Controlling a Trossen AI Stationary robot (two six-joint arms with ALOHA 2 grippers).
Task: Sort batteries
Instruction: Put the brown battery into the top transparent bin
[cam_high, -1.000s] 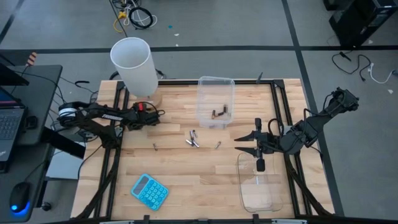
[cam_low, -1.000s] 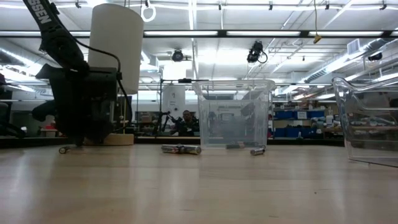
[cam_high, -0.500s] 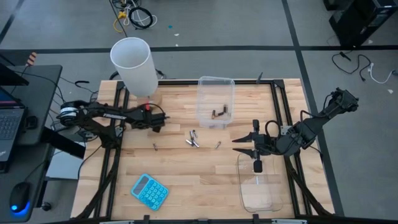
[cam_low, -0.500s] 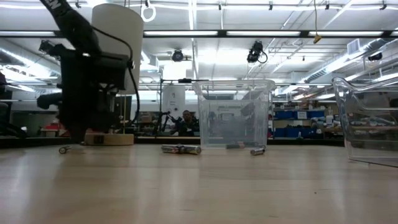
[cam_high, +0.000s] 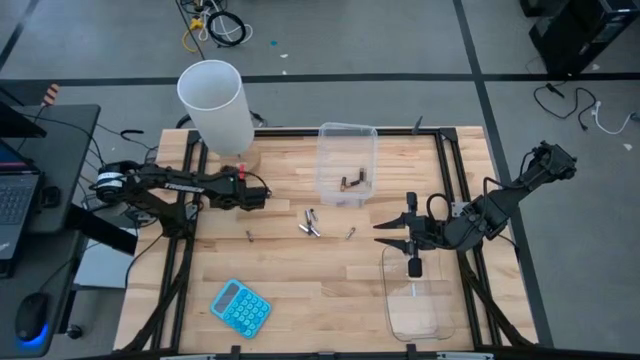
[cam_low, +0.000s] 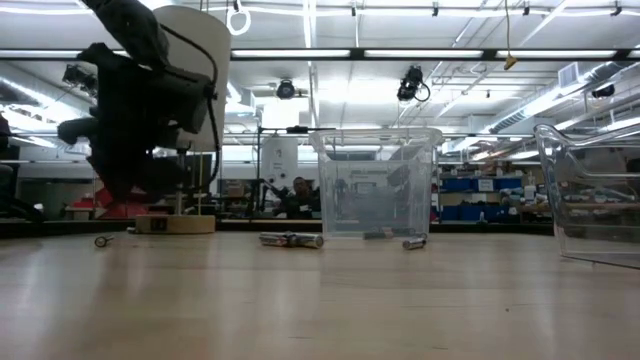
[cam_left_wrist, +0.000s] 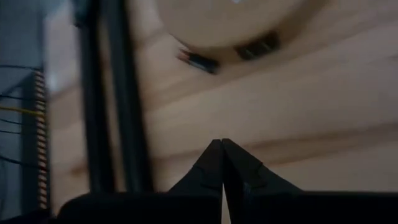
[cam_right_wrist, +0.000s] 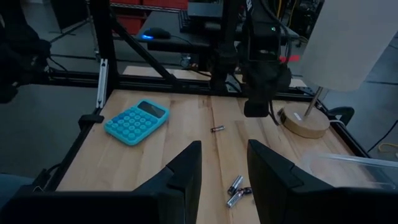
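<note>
High view showed the left end effector (cam_high: 258, 195) hanging above the desk (cam_high: 300, 290) just beside the round wooden base of the white lamp (cam_high: 215, 105), its fingers pressed together with nothing between them; the left wrist view gave the same, two dark tips (cam_left_wrist: 222, 163) meeting over bare wood close to that base. The right end effector (cam_high: 383, 233) hung on the other side of the desk, its fingers partly open and empty, near the rim of the closer clear tub (cam_high: 415, 295). Loose batteries lay between the two arms: a small cluster (cam_high: 311, 223) near the middle of the desk, one single battery (cam_high: 249, 236) to its left and another (cam_high: 350, 233) to its right. Two or three more batteries (cam_high: 352, 183) rested inside the farther clear tub (cam_high: 347, 160). From the right wrist view the cluster (cam_right_wrist: 236, 190) sat just ahead of the open fingers, with the single battery (cam_right_wrist: 216, 129) farther off and the blue calculator (cam_right_wrist: 137, 121) off to one side, well apart from the batteries.
</note>
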